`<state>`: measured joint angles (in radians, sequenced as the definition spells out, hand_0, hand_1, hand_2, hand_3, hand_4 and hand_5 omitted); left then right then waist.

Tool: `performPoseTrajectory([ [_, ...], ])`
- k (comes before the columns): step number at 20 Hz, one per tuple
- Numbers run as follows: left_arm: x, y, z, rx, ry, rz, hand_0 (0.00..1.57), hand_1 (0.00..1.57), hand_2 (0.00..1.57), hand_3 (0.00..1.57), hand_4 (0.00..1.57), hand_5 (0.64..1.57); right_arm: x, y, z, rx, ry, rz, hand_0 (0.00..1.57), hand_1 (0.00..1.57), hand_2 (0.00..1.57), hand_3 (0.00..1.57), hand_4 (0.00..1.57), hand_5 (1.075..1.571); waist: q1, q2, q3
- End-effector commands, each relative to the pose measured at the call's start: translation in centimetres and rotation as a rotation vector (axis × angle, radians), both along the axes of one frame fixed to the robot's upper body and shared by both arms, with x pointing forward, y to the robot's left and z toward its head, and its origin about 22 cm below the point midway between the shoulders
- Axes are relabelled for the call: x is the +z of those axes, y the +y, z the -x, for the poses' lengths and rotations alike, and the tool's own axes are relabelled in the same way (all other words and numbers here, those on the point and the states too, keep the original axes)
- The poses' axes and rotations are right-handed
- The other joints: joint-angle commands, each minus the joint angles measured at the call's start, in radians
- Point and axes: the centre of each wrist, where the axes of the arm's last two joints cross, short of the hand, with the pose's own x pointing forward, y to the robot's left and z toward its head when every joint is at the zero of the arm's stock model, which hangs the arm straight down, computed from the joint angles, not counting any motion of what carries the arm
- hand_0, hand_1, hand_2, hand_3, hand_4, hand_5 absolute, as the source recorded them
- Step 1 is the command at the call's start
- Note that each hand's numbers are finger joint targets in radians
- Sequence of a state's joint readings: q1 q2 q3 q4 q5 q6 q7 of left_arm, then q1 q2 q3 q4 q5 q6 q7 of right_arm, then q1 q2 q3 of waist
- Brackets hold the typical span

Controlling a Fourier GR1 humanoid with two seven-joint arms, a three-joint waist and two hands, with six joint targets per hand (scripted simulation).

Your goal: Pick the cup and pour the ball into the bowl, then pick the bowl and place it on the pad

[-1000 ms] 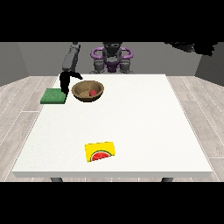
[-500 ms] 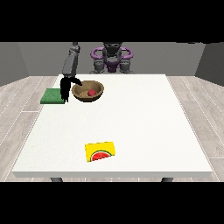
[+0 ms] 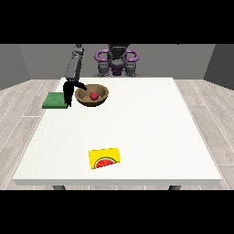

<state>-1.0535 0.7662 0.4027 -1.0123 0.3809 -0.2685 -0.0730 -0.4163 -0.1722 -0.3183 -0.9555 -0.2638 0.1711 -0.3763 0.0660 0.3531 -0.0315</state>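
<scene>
The wooden bowl (image 3: 92, 96) sits on the white worktop (image 3: 137, 132) near its far edge, toward the view's left, with the red ball (image 3: 93, 95) already lying inside it. No cup shows anywhere, so the pouring looks done, and what remains is getting the bowl onto the green pad (image 3: 55, 100).

The hand at the view's left (image 3: 70, 93) hangs straight down from its grey forearm, right at the bowl's left rim. Its fingers point down at the worktop, and a thumb or finger seems to hook out over the rim toward the ball. Whether it is really pinching the rim I cannot tell from here; it is too small and dark. The other hand does not show at all; it has lifted out of view at the top right.

The thing that matters is the line-up: pad, hand, bowl, in that order from left to right. The hand stands between the two, the bowl just beside it on one side and the pad's near edge just beside it on the other. So the carry should be a short sideways shift to the view's left, once the rim is held.
</scene>
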Motion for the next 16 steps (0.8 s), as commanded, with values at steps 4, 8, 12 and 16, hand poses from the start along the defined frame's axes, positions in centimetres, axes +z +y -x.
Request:
performPoseTrajectory([
  [4, 2.5, -1.1, 0.2, -0.026, -0.029, 0.008, 0.0, 0.0, 0.0, 0.0, 0.0, 1.542, 1.2, 4.5, -2.6, 0.02, 0.071, -0.007, 0.0, 0.0, 0.0, 0.0, 0.43, 1.57, 0.042, 0.055, 0.0325],
  [8, 3.4, -1.5, 0.6, -0.068, -0.032, -0.023, 0.0, 0.0, 0.0, 0.0, 0.0, 1.54, -0.2, 6.1, -2.1, -0.059, 0.13, 0.007, 0.0, 0.0, 0.0, 0.0, 0.44, 1.57, 0.099, 0.055, 0.0326],
  [12, 3.5, -0.8, 0.9, -0.039, -0.065, -0.012, 0.0, 0.0, 0.0, 0.0, 0.0, 1.533, -1.1, 5.1, -1.3, -0.078, 0.224, -0.034, 0.0, 0.0, 0.0, 0.0, 0.49, 1.553, 0.079, 0.086, 0.0318],
  [16, 4.3, -0.1, 1.6, -0.075, -0.063, -0.032, 0.0, 0.0, 0.0, 0.0, 0.0, 1.544, -1.9, 2.2, 0.2, -0.187, 0.277, 0.147, 1.57, 1.57, 1.57, 1.57, 1.17, 1.405, 0.115, 0.077, 0.0304],
])
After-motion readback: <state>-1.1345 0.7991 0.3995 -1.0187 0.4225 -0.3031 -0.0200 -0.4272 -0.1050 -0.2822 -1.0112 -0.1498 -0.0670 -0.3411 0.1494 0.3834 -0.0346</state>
